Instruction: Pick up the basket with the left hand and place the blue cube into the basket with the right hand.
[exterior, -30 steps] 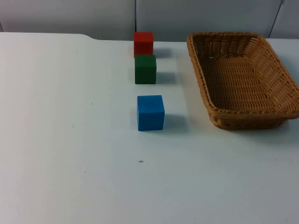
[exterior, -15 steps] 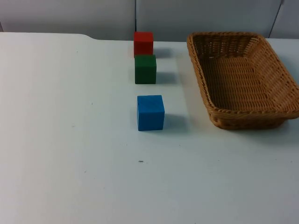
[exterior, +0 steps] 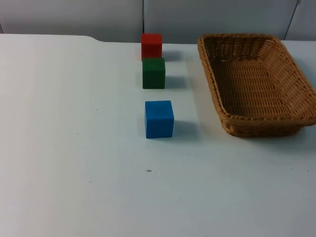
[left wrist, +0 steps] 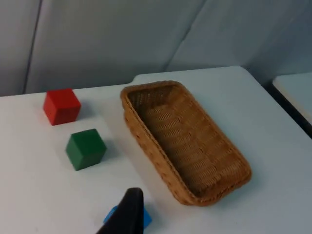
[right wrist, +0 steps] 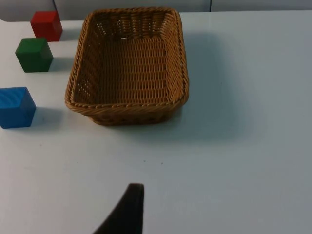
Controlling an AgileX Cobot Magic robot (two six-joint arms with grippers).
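Note:
The blue cube [exterior: 159, 119] sits on the white table near its middle, with a brown wicker basket [exterior: 216, 84] to its right, empty. In the left wrist view the basket [left wrist: 151, 141] lies ahead, and the blue cube [left wrist: 146, 217] is partly hidden behind my left gripper [left wrist: 129, 212], which is moving, raised over the table on the near side of the cube. My right gripper [right wrist: 130, 207] waits, raised above bare table short of the basket [right wrist: 126, 106], with the blue cube [right wrist: 15, 107] off to the basket's side. Neither gripper touches anything.
A green cube [exterior: 153, 73] stands just behind the blue one, and a red cube [exterior: 151, 45] behind that, close to the grey partition wall [exterior: 98, 17]. The three cubes form a line left of the basket. The table's left half is open white surface.

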